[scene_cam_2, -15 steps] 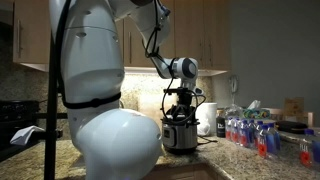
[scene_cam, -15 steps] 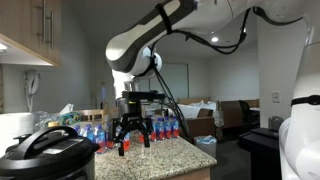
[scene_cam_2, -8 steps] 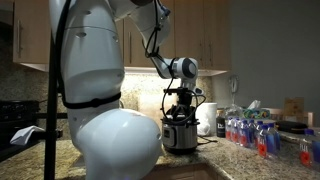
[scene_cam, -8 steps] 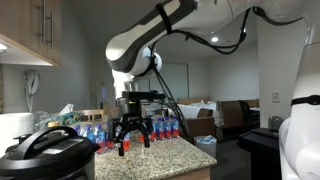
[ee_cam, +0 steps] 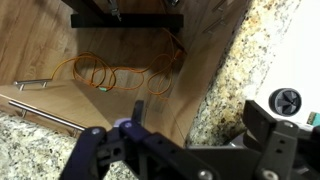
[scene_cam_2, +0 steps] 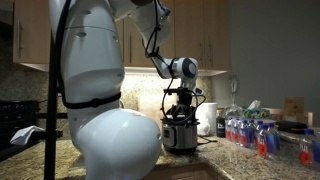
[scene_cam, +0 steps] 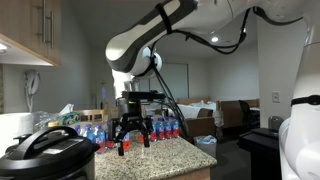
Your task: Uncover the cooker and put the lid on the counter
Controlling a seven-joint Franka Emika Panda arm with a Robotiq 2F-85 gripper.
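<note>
The cooker (scene_cam: pixel 38 166) stands at the near left of the counter (scene_cam: pixel 172 155), with the black lid (scene_cam: pixel 48 147) and its raised handle still on it. It also shows in an exterior view (scene_cam_2: pixel 181 137) as a steel body. My gripper (scene_cam: pixel 132 142) hangs open and empty over the counter, to the right of the cooker and apart from it. In an exterior view the gripper (scene_cam_2: pixel 180 107) appears just above the cooker. The wrist view shows my open fingers (ee_cam: pixel 185 142) over the counter's edge (ee_cam: pixel 235 70); the lid is not in that view.
Several water bottles (scene_cam: pixel 95 131) stand at the back of the counter and also show in an exterior view (scene_cam_2: pixel 250 132). A white paper towel roll (scene_cam_2: pixel 210 118) is beside the cooker. Wall cabinets (scene_cam: pixel 30 30) hang above. An orange cable (ee_cam: pixel 120 70) lies on the wooden floor below.
</note>
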